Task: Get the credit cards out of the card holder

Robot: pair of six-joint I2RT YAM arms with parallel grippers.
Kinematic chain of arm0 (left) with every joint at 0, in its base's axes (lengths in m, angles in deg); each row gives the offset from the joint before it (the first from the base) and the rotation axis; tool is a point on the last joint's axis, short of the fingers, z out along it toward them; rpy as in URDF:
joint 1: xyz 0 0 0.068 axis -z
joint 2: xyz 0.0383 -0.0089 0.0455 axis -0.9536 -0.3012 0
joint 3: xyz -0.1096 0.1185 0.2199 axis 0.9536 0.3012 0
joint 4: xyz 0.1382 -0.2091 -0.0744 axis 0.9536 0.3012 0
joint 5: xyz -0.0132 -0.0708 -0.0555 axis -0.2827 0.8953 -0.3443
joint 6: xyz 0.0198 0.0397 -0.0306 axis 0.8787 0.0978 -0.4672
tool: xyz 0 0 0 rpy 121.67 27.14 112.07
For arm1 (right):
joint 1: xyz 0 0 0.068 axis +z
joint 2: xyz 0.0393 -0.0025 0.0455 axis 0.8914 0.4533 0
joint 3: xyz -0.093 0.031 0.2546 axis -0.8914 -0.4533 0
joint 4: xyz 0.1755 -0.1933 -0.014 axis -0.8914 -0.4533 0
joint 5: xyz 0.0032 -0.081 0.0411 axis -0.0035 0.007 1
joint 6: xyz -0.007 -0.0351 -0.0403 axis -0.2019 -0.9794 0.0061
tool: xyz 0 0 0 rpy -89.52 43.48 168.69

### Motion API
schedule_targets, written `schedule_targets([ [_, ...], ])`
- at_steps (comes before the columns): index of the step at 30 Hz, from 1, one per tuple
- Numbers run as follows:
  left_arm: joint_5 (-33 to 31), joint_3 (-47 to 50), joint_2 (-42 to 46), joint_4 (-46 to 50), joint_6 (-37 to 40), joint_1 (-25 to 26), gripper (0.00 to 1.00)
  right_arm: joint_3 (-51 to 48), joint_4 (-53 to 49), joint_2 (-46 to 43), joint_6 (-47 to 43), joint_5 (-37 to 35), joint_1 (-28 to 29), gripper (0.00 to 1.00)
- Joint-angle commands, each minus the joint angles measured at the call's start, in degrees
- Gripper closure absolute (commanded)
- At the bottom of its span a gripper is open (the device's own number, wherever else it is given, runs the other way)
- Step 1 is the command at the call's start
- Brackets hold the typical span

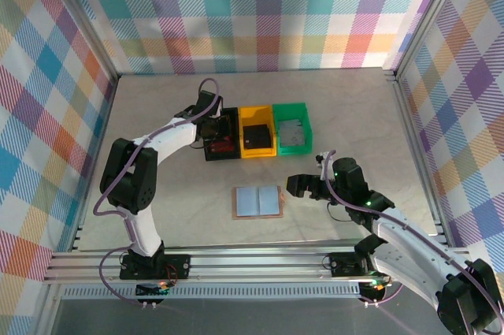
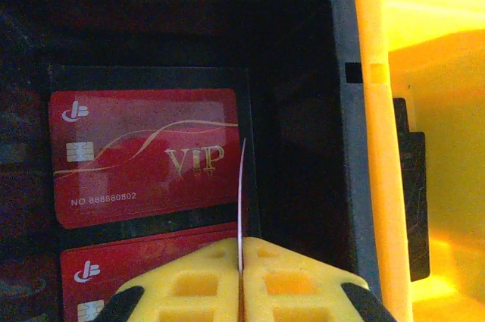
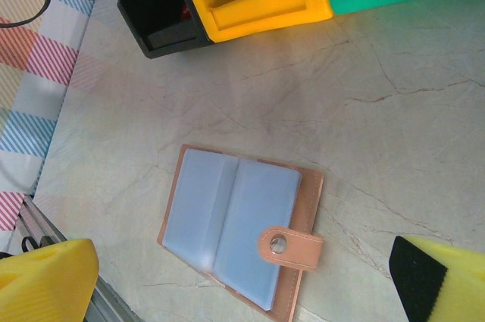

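Two red credit cards point(image 2: 144, 157) marked VIP lie flat on the floor of the black bin point(image 2: 345, 148), one beside the other. A third card point(image 2: 241, 178) stands edge-on above them, showing as a thin pale line. It is pinched in the left gripper point(image 2: 241, 245), whose yellow jaws are clenched on it over that bin. A dark card point(image 2: 409, 186) rests in the yellow bin point(image 2: 375, 148) next door, and a grey card point(image 1: 291, 132) lies in the green bin point(image 1: 292, 106) beyond. The three bins stand touching in a row. The card holder point(image 1: 257, 202) lies spread open on the bench point(image 1: 354, 114), near the bins but apart from them. Its pale blue-grey pockets face up and its tan snap tab point(image 3: 292, 245) is folded over one edge. The right gripper point(image 1: 303, 187) hovers just beside the card holder on the right arm's side, its jaws spread wide and holding nothing
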Motion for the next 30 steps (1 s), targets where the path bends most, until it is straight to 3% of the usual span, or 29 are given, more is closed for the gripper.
schedule_targets([
  [1,0.45,-1.62,-1.33,2.78,1.24,-0.8,0.88,-0.28,1.84,0.18,0.33,1.02,-0.31,0.01],
  [21,-3.08,-5.5,0.12,8.91,3.89,-2.86,0.64,0.19,1.02,1.42,0.32,0.64,-0.31,0.01],
  [30,-5.23,-6.98,5.84,13.35,4.47,-3.1,0.6,3.86,-1.74,9.6,0.89,0.93,-0.06,0.01],
])
